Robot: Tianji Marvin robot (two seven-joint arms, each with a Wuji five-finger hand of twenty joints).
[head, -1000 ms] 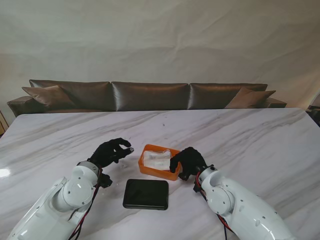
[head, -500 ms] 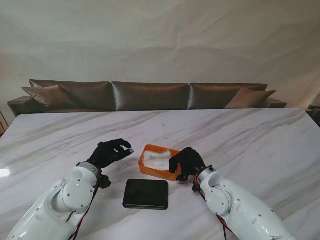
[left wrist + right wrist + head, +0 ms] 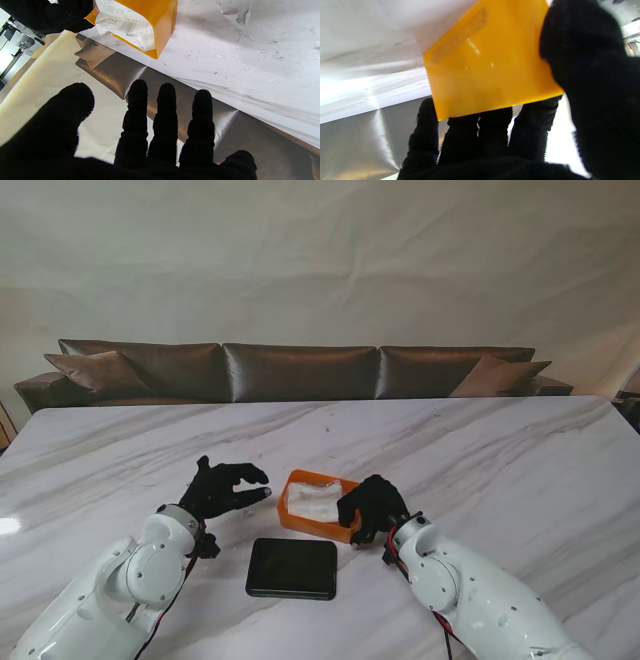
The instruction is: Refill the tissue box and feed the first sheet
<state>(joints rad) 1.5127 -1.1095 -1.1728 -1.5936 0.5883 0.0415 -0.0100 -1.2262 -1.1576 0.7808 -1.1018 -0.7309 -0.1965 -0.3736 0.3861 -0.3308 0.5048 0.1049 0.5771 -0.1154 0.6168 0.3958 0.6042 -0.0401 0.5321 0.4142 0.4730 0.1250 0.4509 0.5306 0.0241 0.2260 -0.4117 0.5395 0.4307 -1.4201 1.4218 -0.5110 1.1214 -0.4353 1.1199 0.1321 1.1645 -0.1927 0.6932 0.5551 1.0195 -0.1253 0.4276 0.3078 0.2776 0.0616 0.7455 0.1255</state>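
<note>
Right hand (image 3: 374, 504): black knit glove, fingers closed on the near-right corner of the box (image 3: 318, 503); the right wrist view shows the thumb (image 3: 590, 75) pressed on one face of the wall and the fingers (image 3: 480, 135) behind it. Left hand (image 3: 226, 486): same knit glove, fingers spread and straight, holding nothing, just left of the box and apart from it.

Box: orange, smooth glossy plastic, rectangular, open top upward, standing on the table (image 3: 480, 450) near its middle, in front of me. Its long axis runs left to right, skewed slightly. Inside lies the pack (image 3: 314, 501): white tissues in crinkled clear film; the left wrist view shows a printed barcode on it.

Nearer to me, just short of the box, lies the lid (image 3: 292, 568): flat, black, rounded rectangle, matte. Table: polished white marble with grey veins.

Against the earlier frames: the left hand's fingers, then curled, are now splayed. Box, lid and right hand are unchanged.
</note>
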